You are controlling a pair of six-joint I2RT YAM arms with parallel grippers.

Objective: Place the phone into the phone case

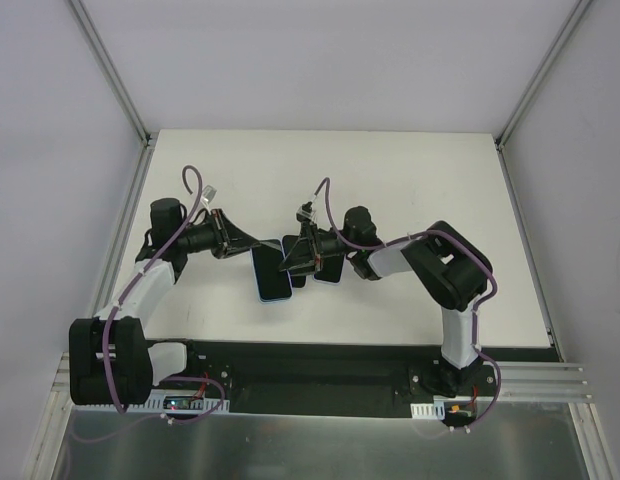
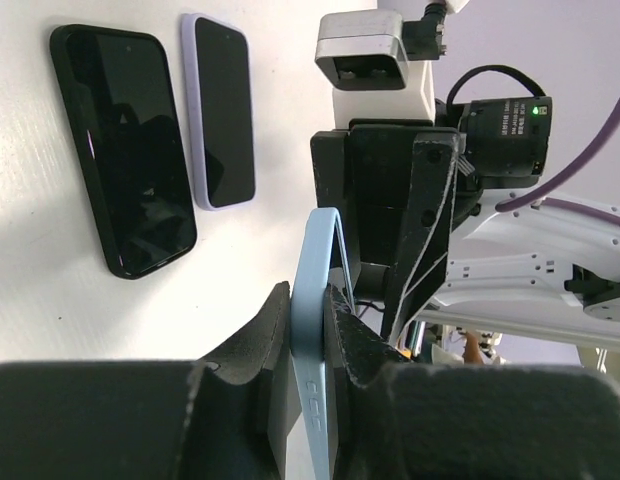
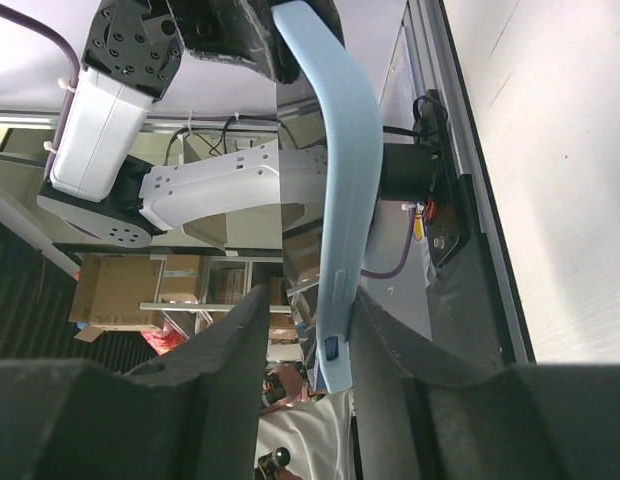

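Note:
A light-blue phone case (image 1: 273, 275) with a dark glossy face inside its rim is held roughly level, face up, above the table. My left gripper (image 1: 245, 245) is shut on one long edge of it (image 2: 312, 300). My right gripper (image 1: 293, 258) faces it from the other side. In the right wrist view the case (image 3: 347, 180) looks bent and rests against one finger (image 3: 390, 350), with a gap to the other finger, so the jaws stand open. A black phone (image 2: 120, 150) and a lilac-cased phone (image 2: 222, 110) lie flat on the table.
The lilac phone (image 1: 328, 270) lies just under the right wrist. The white table (image 1: 410, 180) is walled on three sides. A black strip and a metal rail (image 1: 330, 375) run along the near edge by the arm bases.

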